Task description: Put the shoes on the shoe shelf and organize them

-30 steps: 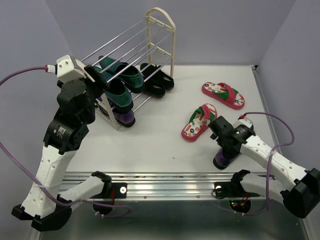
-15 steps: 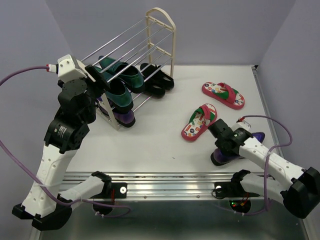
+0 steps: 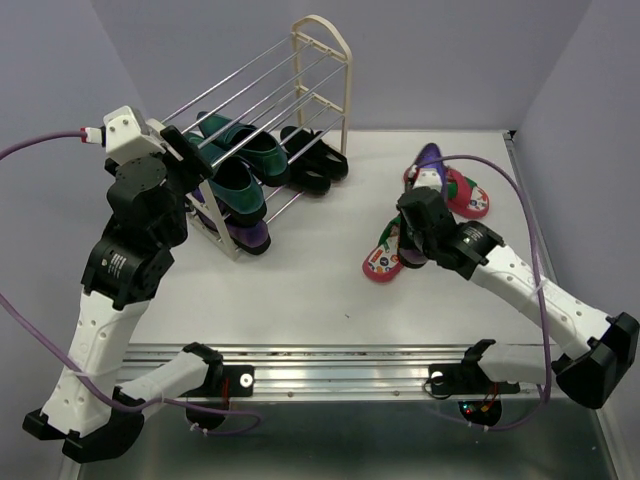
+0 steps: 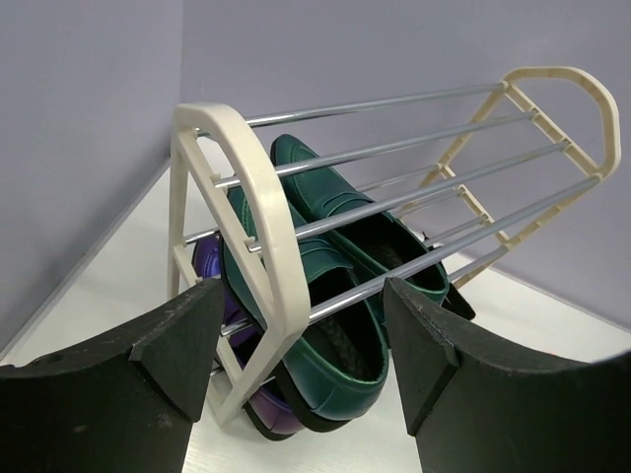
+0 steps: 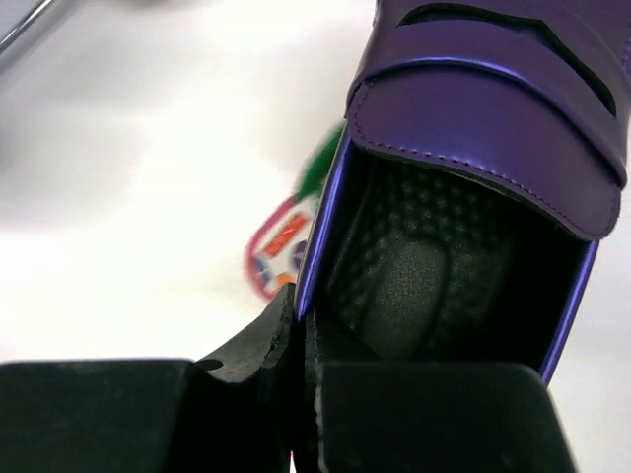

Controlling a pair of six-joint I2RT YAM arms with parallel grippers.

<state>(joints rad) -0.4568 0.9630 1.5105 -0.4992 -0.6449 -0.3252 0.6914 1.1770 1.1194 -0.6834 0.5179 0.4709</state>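
Note:
The shoe shelf (image 3: 322,45) stands at the back left; its cream end frame (image 4: 258,197) fills the left wrist view. On its rods sit dark green shoes (image 3: 245,148) (image 4: 340,296), black strappy shoes (image 3: 315,162) and, lowest, a purple loafer (image 3: 250,236) (image 4: 210,268). My left gripper (image 3: 183,150) (image 4: 304,320) hangs open just before the shelf's near end, holding nothing. My right gripper (image 3: 427,190) (image 5: 304,317) is shut on the side wall of a second glossy purple loafer (image 3: 430,158) (image 5: 473,118), held in the air above the red flip-flops (image 3: 386,258) (image 3: 467,196).
A red flip-flop (image 5: 281,246) shows blurred below the held loafer. Grey walls close the table at the back and both sides. A purple cable (image 3: 520,215) loops over the right arm. A metal rail (image 3: 330,375) runs along the near edge.
My right gripper shut on the purple loafer at the near right of the table, then lifted it up and back over the flip-flops. The left arm barely shifted.

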